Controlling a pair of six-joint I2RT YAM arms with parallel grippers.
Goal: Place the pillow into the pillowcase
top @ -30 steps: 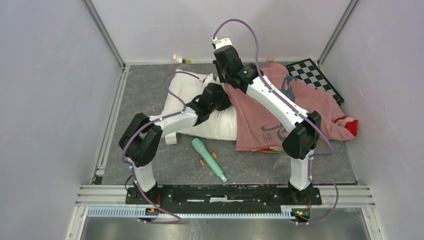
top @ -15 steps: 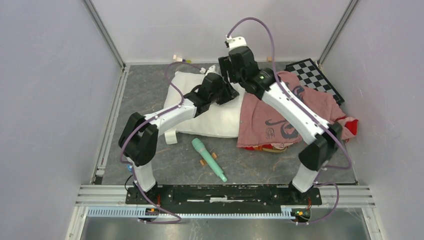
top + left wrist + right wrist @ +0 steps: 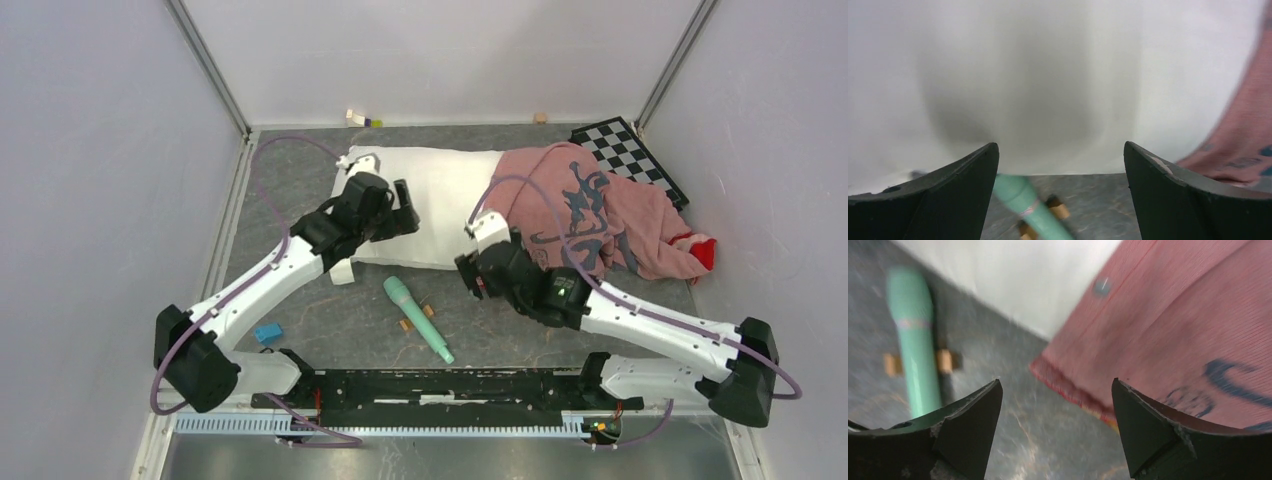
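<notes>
Both arms pulled back. The left gripper (image 3: 1060, 150) and right gripper (image 3: 1057, 385) gape open, empty. The pillowcase (image 3: 600, 215) only covers the pillow (image 3: 440, 195) at its 3 o'clock end, so work remains.

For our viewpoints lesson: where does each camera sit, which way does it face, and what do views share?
Top external: above, behind the bases, looking down on the puffy white stuffed pillow and faded pinkish-red fabric pillowcase; both arms show.
Left wrist: on the left arm, facing the pillow; open left pincer shows.
Right wrist: on the right arm, facing the pillowcase hem; open right pincer shows.
Shared: all show the mint-green microphone.
</notes>
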